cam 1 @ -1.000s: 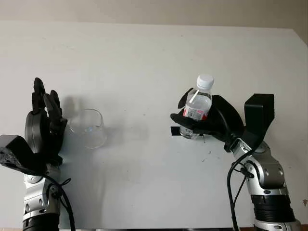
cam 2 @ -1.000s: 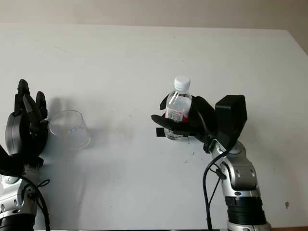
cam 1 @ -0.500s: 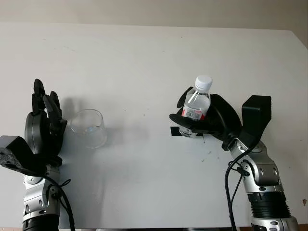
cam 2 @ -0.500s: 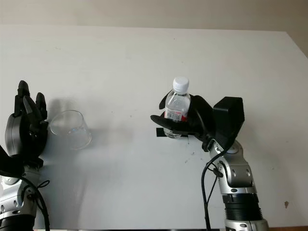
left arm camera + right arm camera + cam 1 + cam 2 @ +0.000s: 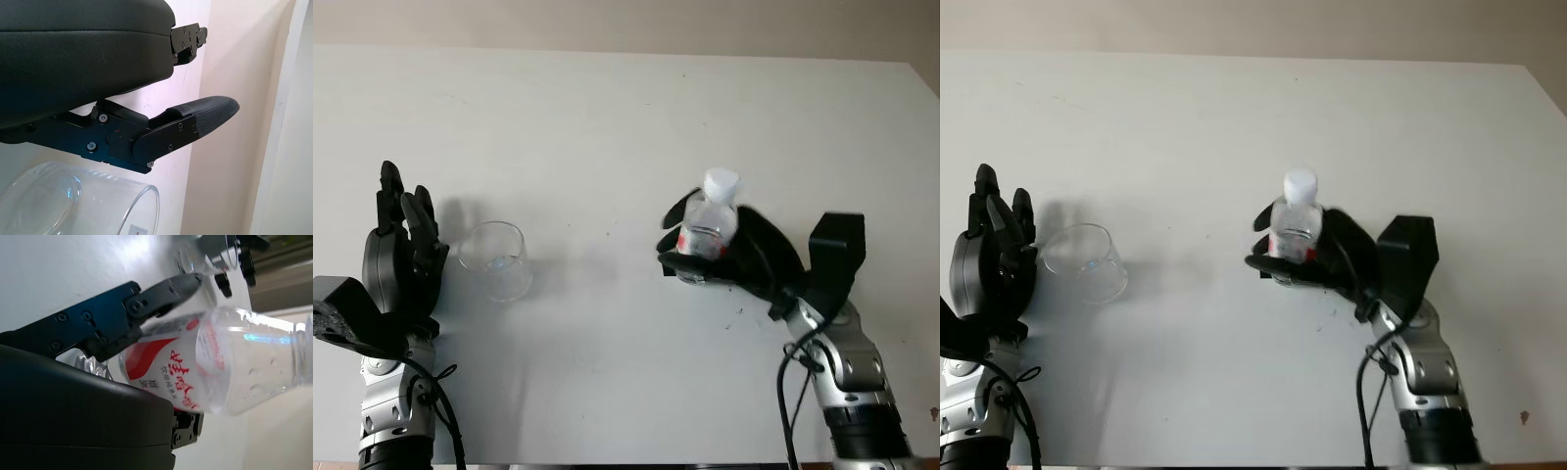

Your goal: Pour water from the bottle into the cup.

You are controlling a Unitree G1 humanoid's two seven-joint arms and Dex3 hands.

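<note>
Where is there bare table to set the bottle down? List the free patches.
Free: the wide stretch between the cup and the bottle held in the right hand; the whole far half of the table beyond both. Crowded: the near left, where the open left hand stands beside the cup.

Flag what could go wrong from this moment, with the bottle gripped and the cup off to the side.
1. The bottle in the right hand has its white cap on; tipped like this, no water would come out.
2. The cup stands well apart from the bottle across the table, so the carry is long and a slip in the grip could drop it.
3. The open left hand sits right beside the light, clear cup and could knock it over.
</note>
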